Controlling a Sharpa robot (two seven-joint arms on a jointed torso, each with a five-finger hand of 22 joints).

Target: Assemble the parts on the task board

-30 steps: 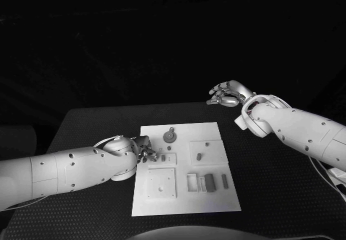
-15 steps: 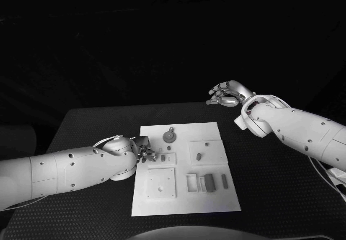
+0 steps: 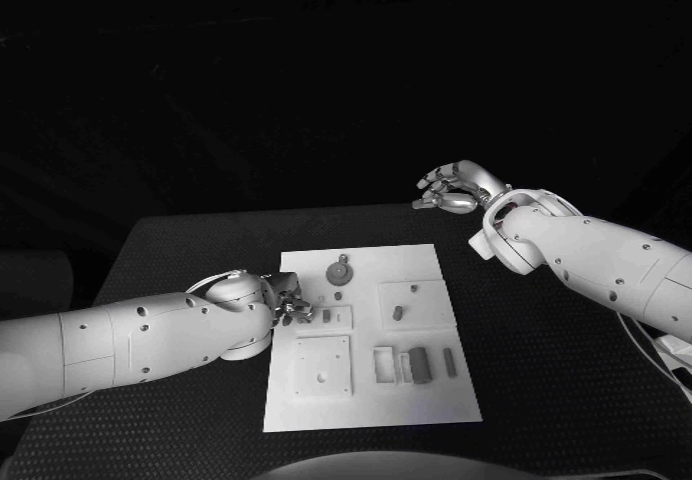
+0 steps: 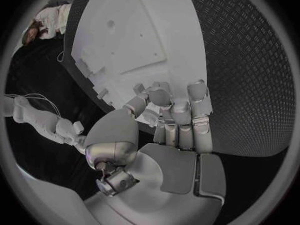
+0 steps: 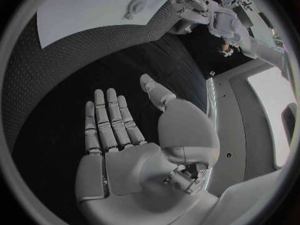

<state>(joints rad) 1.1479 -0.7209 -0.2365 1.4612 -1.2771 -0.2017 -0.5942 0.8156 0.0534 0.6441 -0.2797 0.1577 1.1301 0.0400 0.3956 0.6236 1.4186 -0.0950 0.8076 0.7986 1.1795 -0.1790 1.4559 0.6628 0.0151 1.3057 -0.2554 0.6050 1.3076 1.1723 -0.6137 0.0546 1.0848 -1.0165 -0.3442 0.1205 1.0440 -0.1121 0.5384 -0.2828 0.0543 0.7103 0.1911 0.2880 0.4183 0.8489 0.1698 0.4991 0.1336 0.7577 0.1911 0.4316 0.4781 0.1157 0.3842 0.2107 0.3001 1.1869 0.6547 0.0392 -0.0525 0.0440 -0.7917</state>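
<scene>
Left hand (image 3: 293, 308), fingers curled, perhaps pinching a part, at the task board's (image 3: 418, 262) edge.

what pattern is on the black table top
A raised diamond tread pattern on the table, clearest in the left wrist view.

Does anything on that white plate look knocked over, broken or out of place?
Nothing stands out. The task board lies flat and roughly square on the table, and its small parts sit tidily on it. The left hand is at the board's edge; the right hand hangs open, away from it.
</scene>
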